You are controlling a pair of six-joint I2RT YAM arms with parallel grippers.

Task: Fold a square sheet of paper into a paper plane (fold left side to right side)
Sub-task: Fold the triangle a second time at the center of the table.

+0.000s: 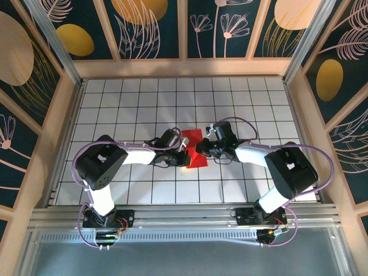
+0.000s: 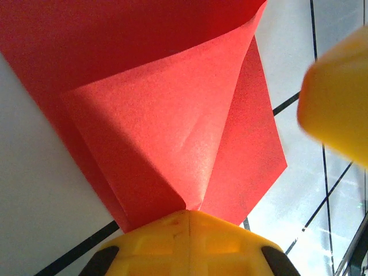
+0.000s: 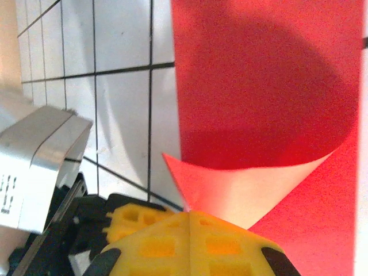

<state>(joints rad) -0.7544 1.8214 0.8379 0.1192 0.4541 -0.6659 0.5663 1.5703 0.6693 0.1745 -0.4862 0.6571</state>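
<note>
Both the left hand (image 2: 190,218) and the right hand (image 3: 190,217) pinch the red sheet of paper (image 1: 195,160)

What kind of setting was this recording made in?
Probably a purpose-built robot test booth: a white gridded tabletop, patterned dark-blue wall panels boxing it in, and the left arm and right arm mounted on an aluminium rail.

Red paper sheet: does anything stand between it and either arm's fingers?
Nothing visible does. The left fingers and the right fingers are both closed directly on the red paper sheet, at its lifted edge.
</note>
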